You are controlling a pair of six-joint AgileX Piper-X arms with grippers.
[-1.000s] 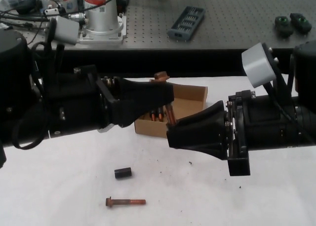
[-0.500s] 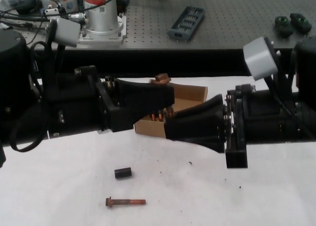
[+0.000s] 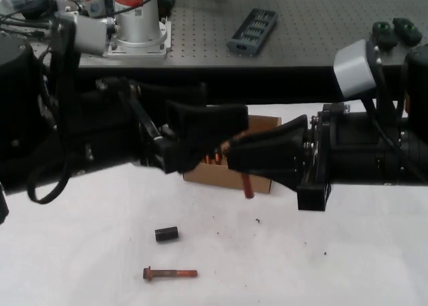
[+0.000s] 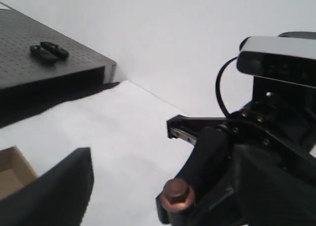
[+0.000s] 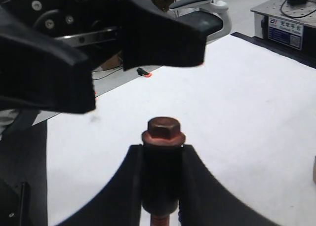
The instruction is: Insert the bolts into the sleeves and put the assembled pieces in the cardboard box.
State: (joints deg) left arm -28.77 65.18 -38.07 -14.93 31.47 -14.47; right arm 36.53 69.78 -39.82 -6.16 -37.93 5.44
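Observation:
My right gripper point(image 5: 160, 159) is shut on a black sleeve point(image 5: 160, 174) with a copper bolt point(image 5: 163, 131) standing in it, head on top. In the high view the bolt's shank point(image 3: 248, 186) hangs out below the right gripper point(image 3: 242, 156), just in front of the cardboard box point(image 3: 262, 127). My left gripper point(image 5: 143, 70) hovers close above the bolt head, open and holding nothing; its fingers point(image 3: 210, 122) overlap the box's far left part. Assembled pieces point(image 3: 212, 159) lie in the box. A loose black sleeve point(image 3: 166, 234) and a loose bolt point(image 3: 170, 273) rest on the white cloth near the front.
A grey perforated bench point(image 3: 301, 25) lies behind the white cloth, carrying a silver post base point(image 3: 137, 25), a blue-grey rack point(image 3: 253, 29) and two dark round parts point(image 3: 396, 31). White cloth point(image 3: 267, 266) stretches open at the front right.
The left gripper, which held the bolt upright over the box, has let go and opened. The bolt now sits through the sleeve in the right gripper, which has shifted left and up.

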